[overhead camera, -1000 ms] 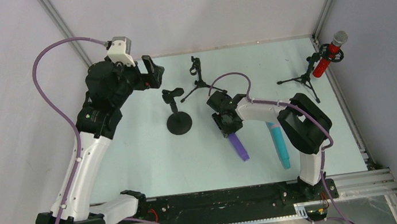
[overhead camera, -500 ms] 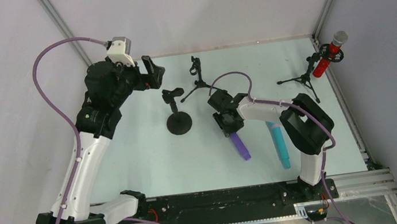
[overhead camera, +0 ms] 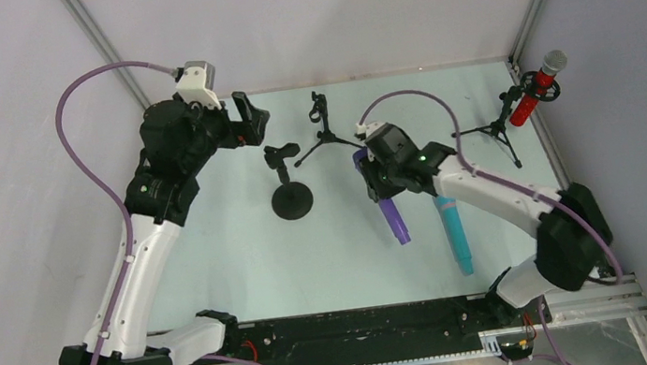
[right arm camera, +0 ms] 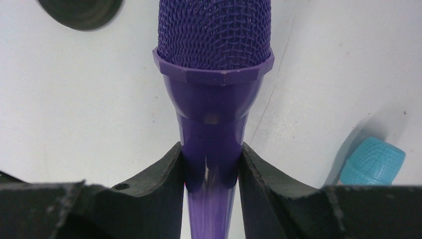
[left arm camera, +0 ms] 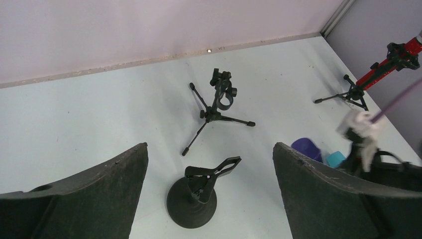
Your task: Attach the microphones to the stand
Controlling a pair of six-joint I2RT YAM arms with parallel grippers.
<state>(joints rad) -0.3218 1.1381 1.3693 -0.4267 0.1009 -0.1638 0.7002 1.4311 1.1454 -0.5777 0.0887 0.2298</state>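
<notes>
The teal microphone [overhead camera: 455, 236] is lying flat on the tabletop [overhead camera: 245, 259], well to the right of the round-base stand [overhead camera: 292, 198] and nearer the front edge than it is. Between those two and a little farther back, the right gripper [right arm camera: 211, 167] is holding the purple microphone [overhead camera: 393, 219]. Its jaws are clamping narrowly on the slim handle just below the mesh head, and the tail is slanting back toward the front edge. I cannot tell whether the microphone is riding clear of the tabletop.

The round-base stand is standing with nothing in its spring clip. Just beyond it and slightly right, a small tripod stand [overhead camera: 324, 130] is also standing with its clip empty. Behind and a little left of the round-base stand, the left gripper [overhead camera: 250, 117] is hovering with its jaws spread wide, holding nothing. Farthest out, well to the right of the round-base stand, the red microphone [overhead camera: 536, 90] is already sitting in a second tripod [overhead camera: 492, 129].

So one of three seems done, and the step in hand looks like carrying the purple microphone to an empty holder. The next move is calling for lining its handle up with a clip mouth and pressing it in — probably with the free gripper steadying the stand, since so light a stand may tip or slide under the push.
</notes>
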